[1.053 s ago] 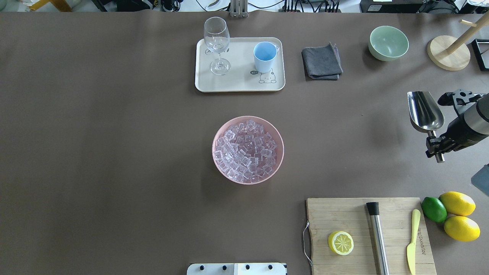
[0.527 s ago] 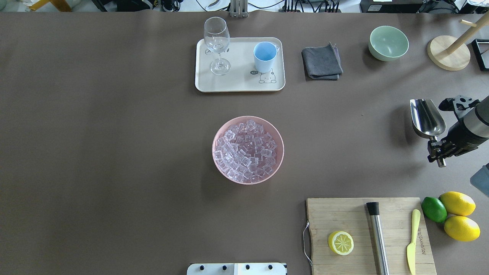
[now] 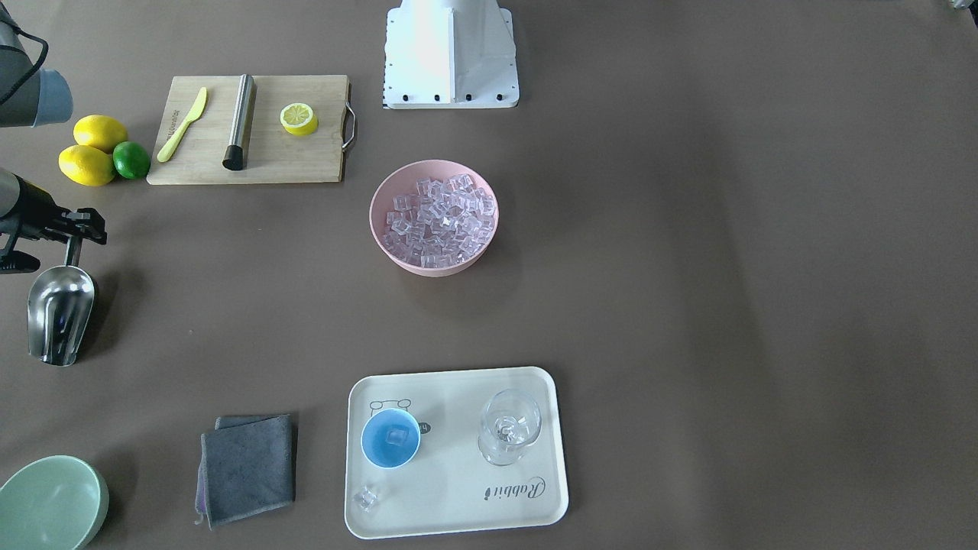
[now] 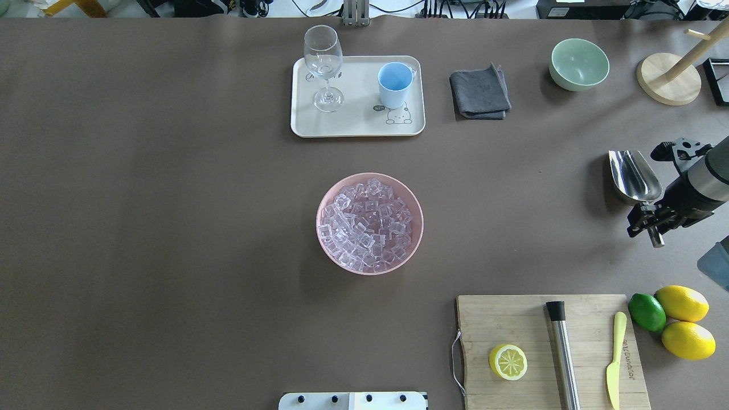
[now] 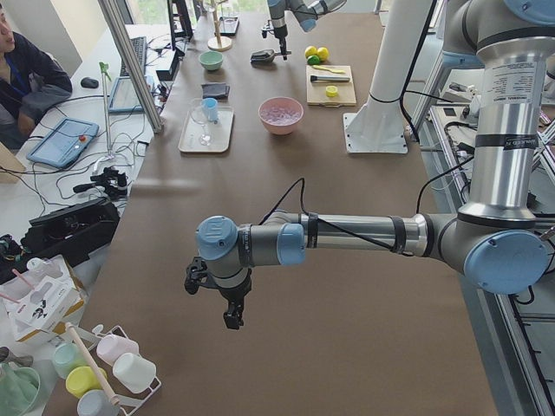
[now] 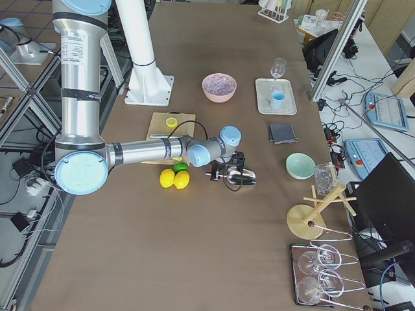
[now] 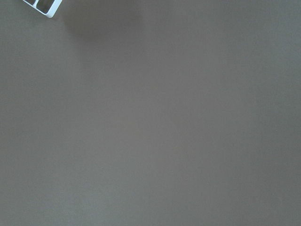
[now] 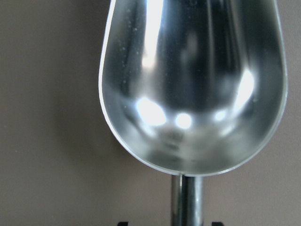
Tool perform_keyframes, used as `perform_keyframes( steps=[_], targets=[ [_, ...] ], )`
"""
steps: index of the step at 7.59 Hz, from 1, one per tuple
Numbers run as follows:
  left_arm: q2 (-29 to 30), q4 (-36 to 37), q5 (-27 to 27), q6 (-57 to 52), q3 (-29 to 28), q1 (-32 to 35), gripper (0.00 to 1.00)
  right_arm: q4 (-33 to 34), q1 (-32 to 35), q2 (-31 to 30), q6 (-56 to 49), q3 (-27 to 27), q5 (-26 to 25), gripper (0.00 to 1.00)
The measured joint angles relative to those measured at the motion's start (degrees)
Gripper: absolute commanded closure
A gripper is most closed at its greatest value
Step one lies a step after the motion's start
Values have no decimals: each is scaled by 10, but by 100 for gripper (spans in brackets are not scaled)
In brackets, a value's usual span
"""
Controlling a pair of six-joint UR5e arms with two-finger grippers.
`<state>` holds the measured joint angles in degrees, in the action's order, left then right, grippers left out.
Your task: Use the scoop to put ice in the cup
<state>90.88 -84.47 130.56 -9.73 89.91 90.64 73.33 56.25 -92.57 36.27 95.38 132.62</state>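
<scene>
The steel scoop [image 4: 635,176] is empty and rests on the table at the far right; it fills the right wrist view [image 8: 193,84]. My right gripper [image 4: 649,223] is letting go of its rod handle. The ice [image 4: 367,225] fills a pink bowl [image 4: 326,256] mid-table. The light-blue cup [image 4: 395,84] stands on a cream tray [image 4: 359,126]; the front view shows one cube inside the cup [image 3: 390,437] and one loose cube [image 3: 367,498] on the tray. My left gripper [image 5: 232,316] shows only in the exterior left view, far from these things; I cannot tell whether it is open or closed.
A stemmed glass [image 4: 323,65] shares the tray. A grey cloth [image 4: 479,91], pale green bowl [image 4: 578,64] and wooden stand [image 4: 669,78] lie at the back right. A cutting board [image 4: 512,319] with lemon half, steel cylinder [image 4: 562,353] and yellow knife, plus lemons and a lime [image 4: 646,312], sits front right.
My right gripper has lowered the empty scoop onto the table at the far right. Nothing else has moved.
</scene>
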Motion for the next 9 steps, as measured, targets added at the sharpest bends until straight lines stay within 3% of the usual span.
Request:
perform_keyframes(
  steps=[3, 5, 8, 9],
  targets=[
    [1, -1, 1, 1, 0, -1, 2, -1, 24, 18, -9, 13, 0, 0],
    [5, -2, 4, 1, 0, -2, 2, 27, 84, 20, -52, 41, 2, 0],
    [8, -5, 12, -1, -8, -3, 2, 234, 239, 35, -311, 97, -3, 0],
    [9, -5, 13, -1, -8, -3, 2, 269, 284, 26, -366, 95, -5, 0]
  ],
)
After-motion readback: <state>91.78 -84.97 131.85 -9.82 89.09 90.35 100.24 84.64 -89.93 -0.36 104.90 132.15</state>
